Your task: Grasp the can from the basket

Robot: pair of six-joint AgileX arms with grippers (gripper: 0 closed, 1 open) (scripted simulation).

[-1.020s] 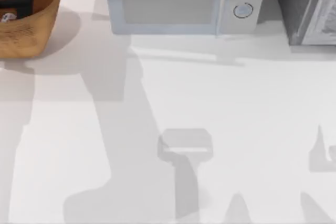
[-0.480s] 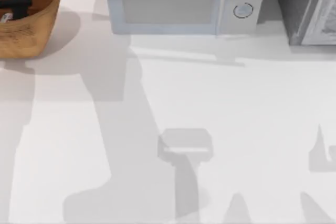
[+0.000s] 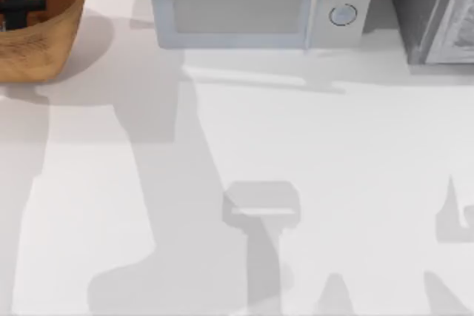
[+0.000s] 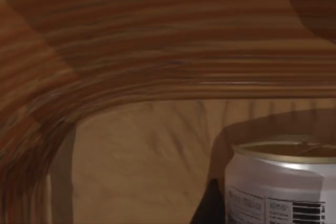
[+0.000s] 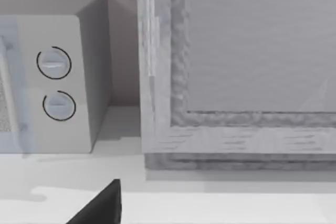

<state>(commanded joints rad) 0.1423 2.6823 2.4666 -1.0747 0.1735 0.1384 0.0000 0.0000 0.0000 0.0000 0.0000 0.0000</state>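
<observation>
The table (image 3: 311,146) is bright and evenly lit in the top view, washed nearly white. Soft grey shadows lie across it: a broad band runs from about ten o'clock down to seven o'clock, and a block-shaped one sits near six o'clock. The basket (image 3: 52,27) casts a pale shadow toward three o'clock. The microwave (image 3: 252,1) looks slightly hazy, with no hard glare. In the left wrist view the basket's inside (image 4: 157,51) is dim and warm, its ribs smeared, and the can (image 4: 278,182) shows a bright sheen along its rim.
</observation>
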